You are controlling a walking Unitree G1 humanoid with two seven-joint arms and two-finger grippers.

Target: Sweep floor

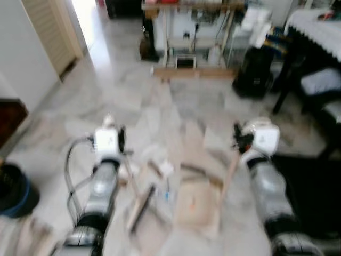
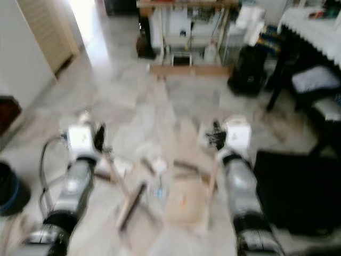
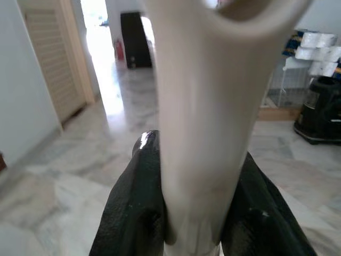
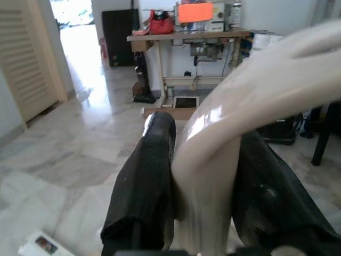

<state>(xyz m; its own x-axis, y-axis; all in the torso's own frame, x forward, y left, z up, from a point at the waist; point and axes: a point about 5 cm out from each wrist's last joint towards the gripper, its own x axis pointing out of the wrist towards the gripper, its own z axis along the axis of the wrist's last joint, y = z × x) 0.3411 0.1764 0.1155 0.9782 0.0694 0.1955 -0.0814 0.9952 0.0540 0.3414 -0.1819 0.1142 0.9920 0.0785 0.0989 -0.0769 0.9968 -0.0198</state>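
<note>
A small brush [image 1: 141, 205] with a pale handle rests its dark bristle head on the marble floor [image 1: 122, 96], between the two arms and just left of a tan dustpan [image 1: 198, 201] lying flat on the tiles. The left gripper [image 3: 198, 213] is clamped on the brush handle [image 3: 205, 128], its black fingers [image 3: 136, 213] pressed to both sides of the cream tube. The right gripper [image 4: 205, 208] grasps the dustpan handle [image 4: 234, 122] (cream, glossy, curved) in the same way. Scraps of paper litter [image 1: 162, 169] lie on the floor between brush and dustpan. Further off stand a sewing table [image 4: 186, 40], a black appliance [image 1: 254, 72] and a dark table with a white cloth [image 1: 319, 29]. A dark bin [image 1: 13, 189] sits at the robot's far left.
</note>
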